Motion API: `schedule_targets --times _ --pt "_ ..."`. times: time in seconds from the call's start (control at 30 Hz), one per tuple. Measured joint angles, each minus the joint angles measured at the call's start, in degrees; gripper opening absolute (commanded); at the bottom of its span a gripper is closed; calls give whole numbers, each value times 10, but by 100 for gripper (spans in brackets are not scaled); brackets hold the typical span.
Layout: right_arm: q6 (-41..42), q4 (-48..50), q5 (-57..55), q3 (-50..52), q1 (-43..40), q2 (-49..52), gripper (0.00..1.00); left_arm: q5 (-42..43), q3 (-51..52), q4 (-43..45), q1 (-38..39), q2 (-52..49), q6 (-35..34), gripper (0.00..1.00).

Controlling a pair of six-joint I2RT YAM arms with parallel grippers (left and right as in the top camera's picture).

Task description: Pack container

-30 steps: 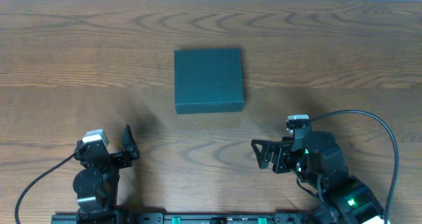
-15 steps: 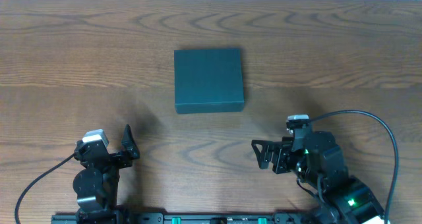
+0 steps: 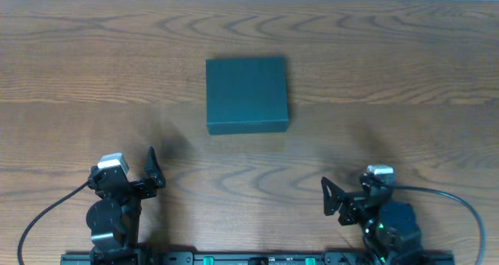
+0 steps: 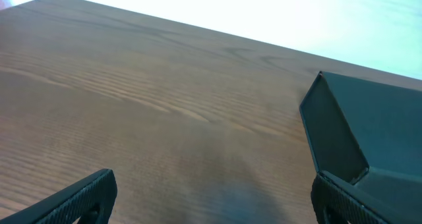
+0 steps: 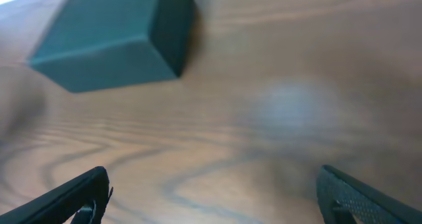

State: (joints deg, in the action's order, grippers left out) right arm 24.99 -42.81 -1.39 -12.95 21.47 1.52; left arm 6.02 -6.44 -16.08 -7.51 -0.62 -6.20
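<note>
Your left gripper (image 3: 154,170) sits with its fingers spread wide and nothing between them. In the left wrist view the two dark fingertips (image 4: 79,197) show only at the bottom corners, with bare wooden table (image 3: 78,78) in the gap.

Your right gripper (image 3: 331,199) is also parted and empty. Its wrist view is blurred, but the tips (image 5: 369,197) clearly stand far apart at the lower corners, over bare wood.

The container (image 3: 247,94) lies ahead of both grippers and well apart from each, touching neither. From above, it sits roughly midway between them from side to side. From your left gripper it is forward and off to the right. In that wrist view the dark teal box (image 4: 369,132) fills the right edge, with one side wall and a corner turned toward you, above the right-hand fingertip.

From your right gripper it is forward and off to the left. The box (image 5: 112,33) appears in the upper left of that wrist view with a corner pointing toward the camera, and open table lies between it and the fingers.

In the overhead view its top lies flat and closed, and its near wall faces the arms.
</note>
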Motion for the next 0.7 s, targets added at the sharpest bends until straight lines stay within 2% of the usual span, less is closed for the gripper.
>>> schedule_targets --times 0.2,0.7 --pt "48 6 -2 33 0 -7 99 0 0 0 0 0 0 95" --pt "60 6 -2 33 0 -7 99 0 0 0 0 0 0 95"
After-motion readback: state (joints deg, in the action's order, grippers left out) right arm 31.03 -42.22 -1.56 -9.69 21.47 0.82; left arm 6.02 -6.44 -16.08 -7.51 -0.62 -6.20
